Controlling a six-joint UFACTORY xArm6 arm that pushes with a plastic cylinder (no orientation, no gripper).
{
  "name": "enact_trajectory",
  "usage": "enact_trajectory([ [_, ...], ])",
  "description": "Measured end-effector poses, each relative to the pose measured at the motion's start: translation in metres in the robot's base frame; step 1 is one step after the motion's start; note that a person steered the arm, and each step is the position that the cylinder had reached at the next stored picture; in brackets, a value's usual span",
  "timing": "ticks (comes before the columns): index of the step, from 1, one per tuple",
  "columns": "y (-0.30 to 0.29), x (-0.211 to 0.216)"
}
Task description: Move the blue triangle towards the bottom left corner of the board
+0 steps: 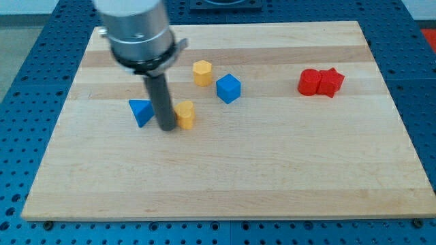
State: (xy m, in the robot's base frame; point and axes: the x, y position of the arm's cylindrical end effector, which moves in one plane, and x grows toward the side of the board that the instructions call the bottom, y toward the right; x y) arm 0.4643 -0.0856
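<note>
Jaws—none, just my tip [167,127]—sit between blue triangle [141,111] and yellow block [185,115], touching neither clearly.

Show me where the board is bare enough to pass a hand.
Bare: the whole strip below the blue triangle and my tip, and between the blue cube and the red blocks. Crowded: around the two yellow blocks.

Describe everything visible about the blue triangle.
The blue triangle is a small solid wedge-shaped block, matte like painted wood or plastic, lying flat on the wooden board in its left half. One point faces the view's bottom. My tip stands just to its right, very close; whether they touch cannot be told. A yellow block sits on the rod's far side. Nothing else is near it.
</note>
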Motion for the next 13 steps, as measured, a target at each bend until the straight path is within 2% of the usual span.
enact_trajectory([
  [2, 0.002, -0.047],
  [5, -0.072, -0.047],
  [6, -0.082, -0.042],
  [9, -0.099, 0.040],
  [10, -0.099, 0.048],
  [11, -0.091, 0.006],
  [12, -0.056, -0.014],
  [13, -0.042, 0.023],
])
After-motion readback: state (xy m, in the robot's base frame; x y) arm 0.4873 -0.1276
